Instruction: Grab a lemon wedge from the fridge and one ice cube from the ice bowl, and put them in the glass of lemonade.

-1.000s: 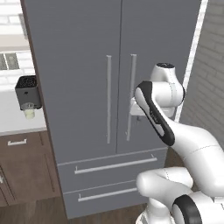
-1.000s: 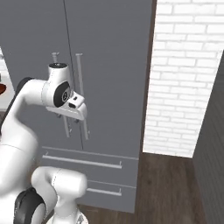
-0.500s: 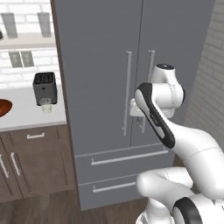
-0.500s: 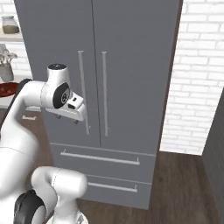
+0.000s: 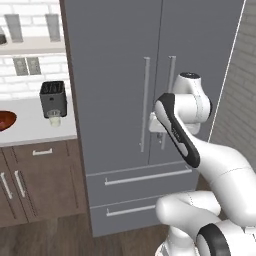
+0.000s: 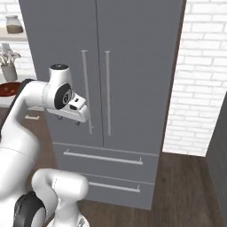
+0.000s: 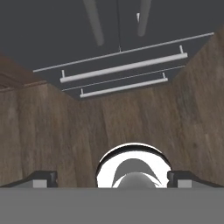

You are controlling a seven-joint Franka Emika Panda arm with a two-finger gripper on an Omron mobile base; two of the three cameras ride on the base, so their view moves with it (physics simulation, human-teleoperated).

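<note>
- The gripper point(image 7: 112, 178) points down at the wooden floor point(image 7: 52, 131) in front of the fridge point(image 5: 115, 60), jaws spread wide and holding nothing; only the two dark fingertips point(image 7: 43, 178) show at the bottom of the hand view.
- In the base views the hand hangs close in front of the fridge doors, about level with the lower part of the two bar handles point(image 6: 86, 91), not touching them as far as I can tell.
- The fridge is shut, so the lemon wedge is hidden inside. The door will likely feel heavy and stiff on its seal; the long rigid handle is the place to take hold, near mid-height, with the jaws across the bar.
- I expect the wedge to be light, soft and wet, so a gentle pinch on its flat sides should do.
- On the counter point(image 5: 30, 132) to the left stands the glass point(image 5: 54, 119), just in front of a dark toaster point(image 5: 53, 98); thin and breakable, it wants things dropped in from just above.
- The bowl point(image 5: 6, 120) sits at the counter's left edge, partly cut off. Its cubes cannot be made out; ice would be hard and slippery, needing a firm, centred squeeze.
</note>
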